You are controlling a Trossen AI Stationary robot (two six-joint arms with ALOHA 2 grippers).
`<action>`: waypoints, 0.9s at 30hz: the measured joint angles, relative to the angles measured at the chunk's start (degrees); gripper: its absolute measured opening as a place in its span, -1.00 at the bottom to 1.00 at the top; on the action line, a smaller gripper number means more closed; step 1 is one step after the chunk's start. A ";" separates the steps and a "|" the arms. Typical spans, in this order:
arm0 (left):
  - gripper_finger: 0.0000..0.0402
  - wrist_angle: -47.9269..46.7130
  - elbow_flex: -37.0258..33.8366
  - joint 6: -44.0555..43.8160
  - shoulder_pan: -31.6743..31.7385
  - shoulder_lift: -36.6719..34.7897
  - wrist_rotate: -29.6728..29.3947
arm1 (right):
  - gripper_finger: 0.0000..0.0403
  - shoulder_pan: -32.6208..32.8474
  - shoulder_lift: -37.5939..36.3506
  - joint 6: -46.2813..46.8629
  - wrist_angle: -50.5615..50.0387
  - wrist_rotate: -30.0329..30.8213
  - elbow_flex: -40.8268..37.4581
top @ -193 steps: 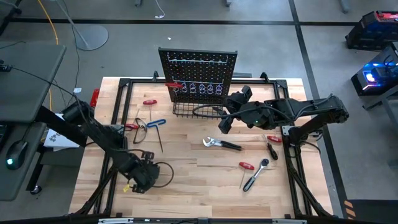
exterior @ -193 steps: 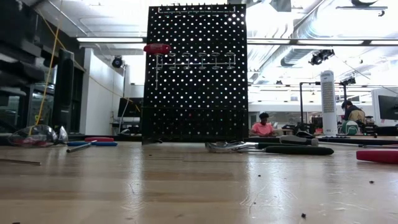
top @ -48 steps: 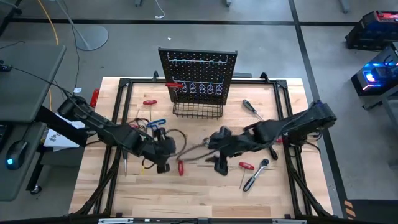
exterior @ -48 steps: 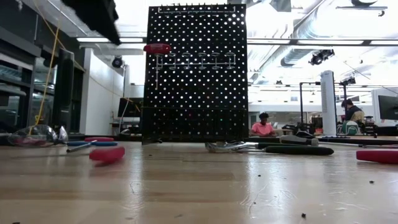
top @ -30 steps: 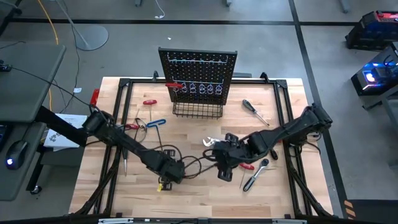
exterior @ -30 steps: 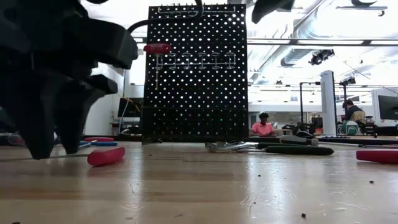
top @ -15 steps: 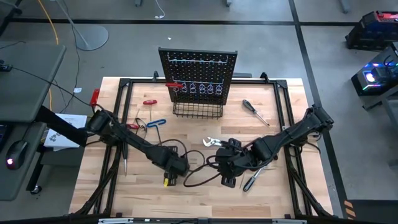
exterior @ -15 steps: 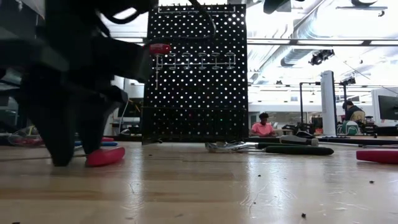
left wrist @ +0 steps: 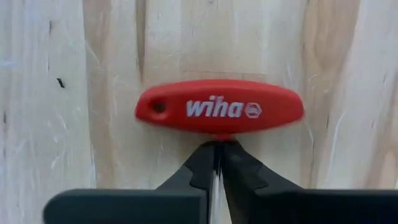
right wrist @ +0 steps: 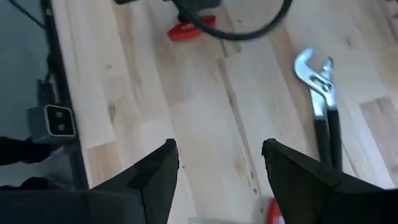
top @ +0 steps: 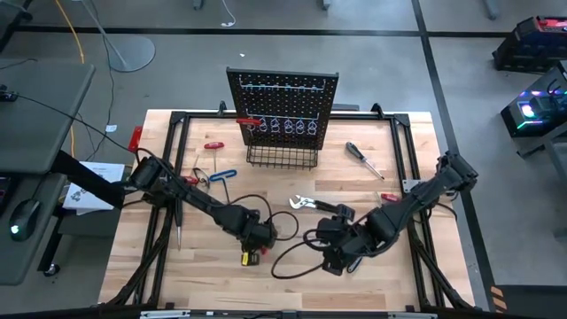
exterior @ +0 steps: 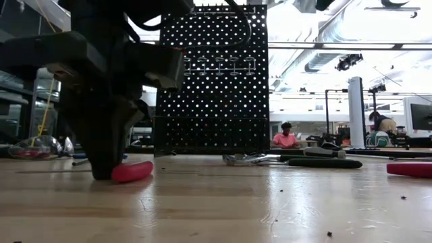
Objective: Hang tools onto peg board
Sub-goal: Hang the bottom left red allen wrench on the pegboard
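Note:
The black peg board (top: 282, 102) (exterior: 212, 81) stands upright at the table's far edge. One red-handled tool (top: 248, 121) hangs on it, and a wire basket (top: 282, 157) runs along its foot. A red T-handled key (left wrist: 219, 107) (exterior: 132, 171) lies on the wood in the near middle. My left gripper (top: 257, 237) (left wrist: 217, 155) points straight down at it, shut just behind the handle. My right gripper (top: 337, 252) (right wrist: 217, 168) hovers open above the table to its right, holding nothing. Silver pliers (top: 310, 206) (right wrist: 323, 106) lie flat beyond it. My left gripper pinches the T-key's thin shaft (left wrist: 218, 142) between its two fingers, right where the shaft leaves the middle of the red handle. The fingers come from above, pointing down, and lie across the shaft. The handle (exterior: 132, 171) rests on the table.
A black-handled screwdriver (top: 363, 159) lies far right. A red-handled screwdriver (top: 213, 145) and a blue T-key (top: 221, 175) lie far left. A long thin tool (top: 177, 229) lies near the left rail. Loose cable (top: 292, 257) loops between the arms. People sit in the room beyond.
My left gripper has come down over the red T-key, moving a little toward the table's right edge, and its spread fingers have shut beside the handle. The handle has slid slightly rightward on the table. My right gripper has drifted toward the near edge, staying open.

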 joint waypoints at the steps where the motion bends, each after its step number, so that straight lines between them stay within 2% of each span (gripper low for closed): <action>1: -0.96 -0.10 0.00 -0.16 0.09 0.00 0.39 | 0.11 0.53 -0.06 1.22 -0.65 0.64 0.00; 5: -0.98 -0.10 -0.14 -0.29 0.02 -0.74 0.28 | 0.11 2.89 -0.50 5.31 -2.64 3.27 0.00; 9: -1.00 1.70 -1.02 -1.34 -0.04 -4.63 -1.02 | 0.11 5.05 -1.38 8.71 -4.21 6.71 0.00; 13: -1.00 2.48 -1.27 -2.30 0.17 -8.24 -5.56 | 0.11 6.20 -2.64 11.51 -5.29 10.56 0.00; 16: -1.00 4.05 -1.05 -2.68 0.12 -10.83 -6.17 | 0.11 6.67 -3.21 12.57 -5.34 12.38 0.00; 23: -1.00 8.68 -0.98 -2.54 0.37 -16.86 -7.89 | 0.11 6.58 -3.83 11.63 -3.40 14.85 0.00; 27: -1.00 14.76 -0.97 -1.76 0.37 -22.41 -5.08 | 0.11 5.13 -3.83 3.12 4.01 15.98 0.01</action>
